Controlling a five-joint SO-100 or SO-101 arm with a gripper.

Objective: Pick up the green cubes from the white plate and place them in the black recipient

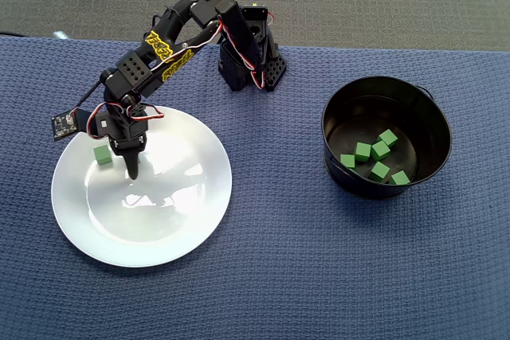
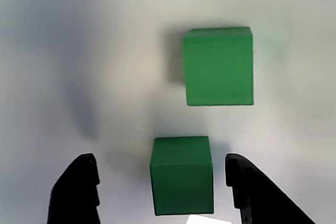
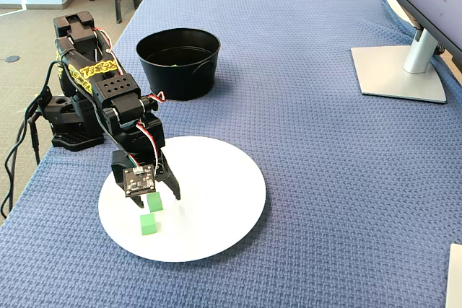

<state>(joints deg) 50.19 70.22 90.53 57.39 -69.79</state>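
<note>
A green cube on the white plate is straddled, ungripped, by the open gripper, and the neighbouring cube just beyond could be knocked if the closure is skewed.

The overhead view looks straight down on the blue cloth, taking in the white plate, the black pot and the arm's base. The fixed view stands at a side edge of the table, raised and angled downward (the pot lies farther away than the plate). The wrist view looks closely down at the plate surface, framing one green cube between the gripper's fingertips and another just beyond.
</note>
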